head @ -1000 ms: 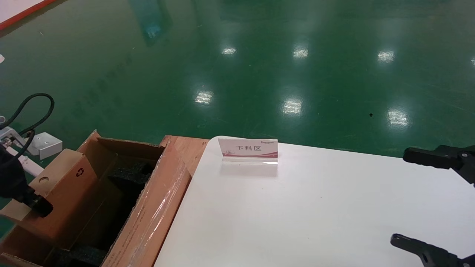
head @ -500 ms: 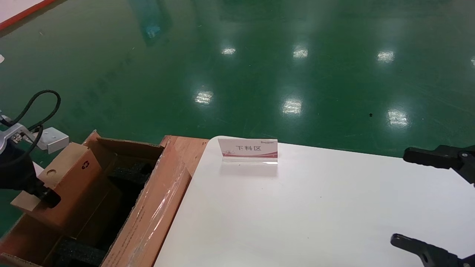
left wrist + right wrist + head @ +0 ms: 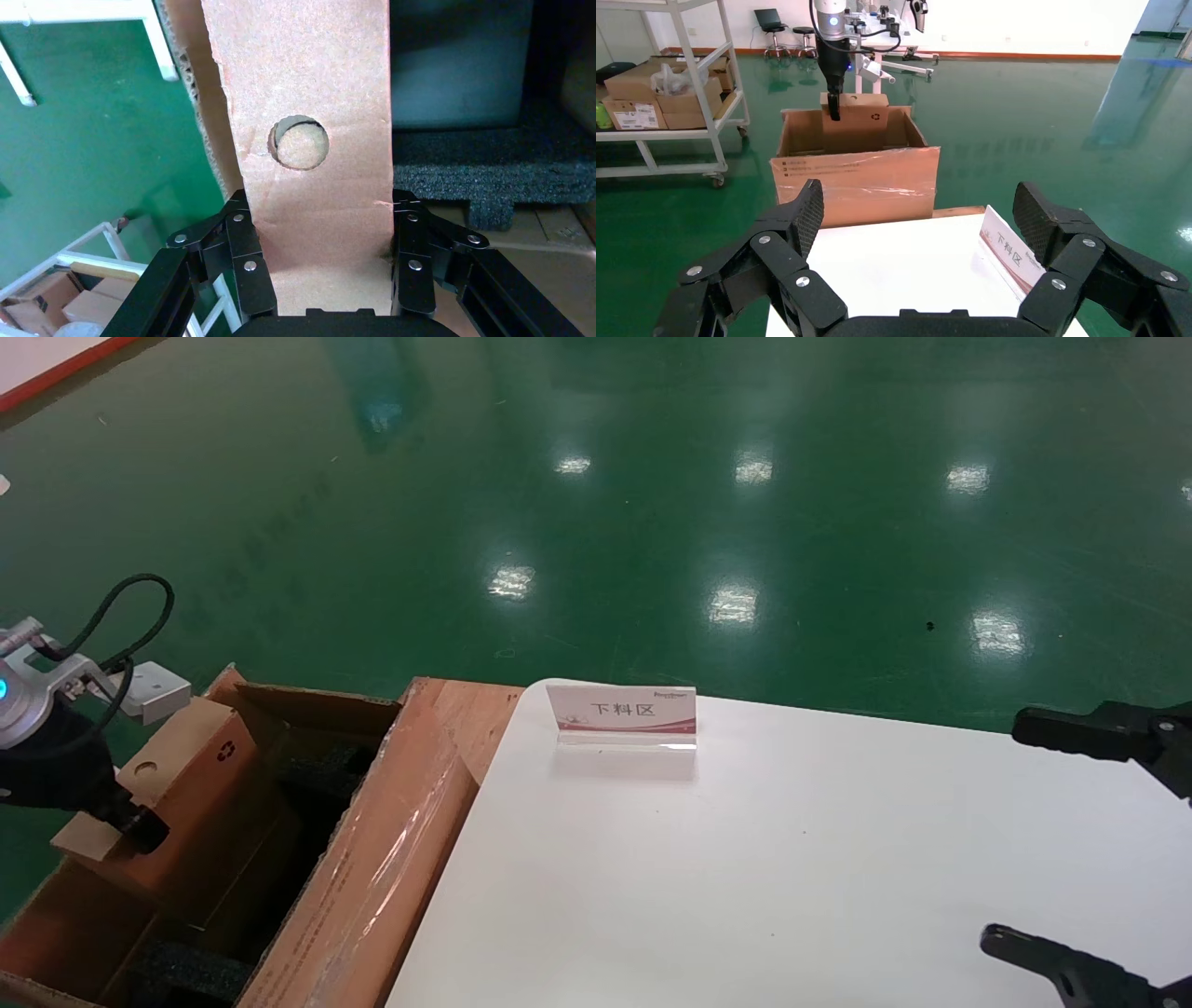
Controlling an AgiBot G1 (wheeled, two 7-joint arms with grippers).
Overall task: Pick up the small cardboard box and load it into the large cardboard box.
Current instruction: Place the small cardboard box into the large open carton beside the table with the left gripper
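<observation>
One small cardboard box [image 3: 191, 775] pinched by the left gripper [image 3: 323, 277], carried further over one large cardboard box [image 3: 372, 887], right gripper [image 3: 916, 232] parked, spread.

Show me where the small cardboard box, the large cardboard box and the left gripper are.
small cardboard box [image 3: 200, 775], head view, side face.
large cardboard box [image 3: 372, 887], head view, taped flap.
left gripper [image 3: 325, 263], left wrist view, midway between fingertips.

White table [image 3: 792, 859] — one sign card [image 3: 622, 714] standing on it.
</observation>
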